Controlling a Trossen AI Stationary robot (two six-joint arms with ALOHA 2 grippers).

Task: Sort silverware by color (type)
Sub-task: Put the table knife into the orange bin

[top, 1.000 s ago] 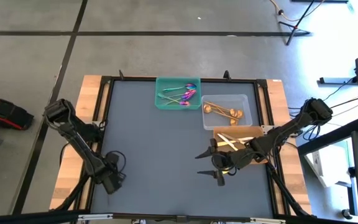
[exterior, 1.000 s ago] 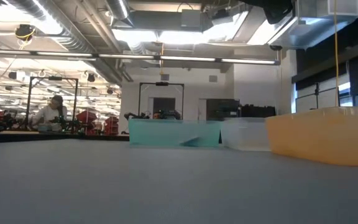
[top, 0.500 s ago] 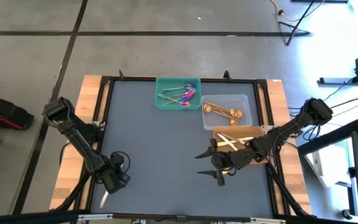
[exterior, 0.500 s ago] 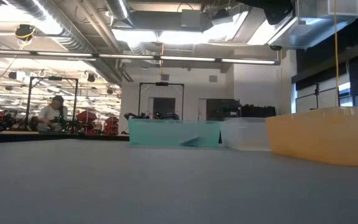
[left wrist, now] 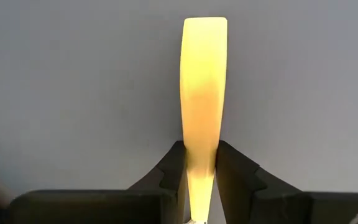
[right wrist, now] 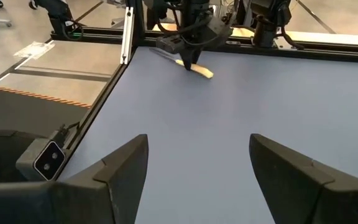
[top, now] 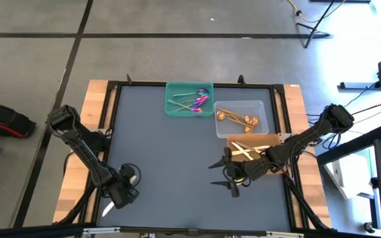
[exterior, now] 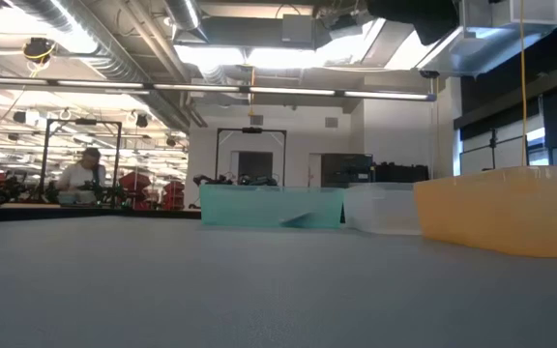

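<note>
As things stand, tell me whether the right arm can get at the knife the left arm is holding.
Probably not directly. The right hand hangs open beside the orange tray, while the pale yellow knife is clamped in the left hand across the table. Bare mat lies between, but the left hand's fingers grip its handle.

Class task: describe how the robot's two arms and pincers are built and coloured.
Both arms are black, made of jointed slim links with dark cables looping beside them. The left pincer has two matte black fingers with stepped edges; the right pincer has broad, flat, wedge-shaped black fingers.
</note>
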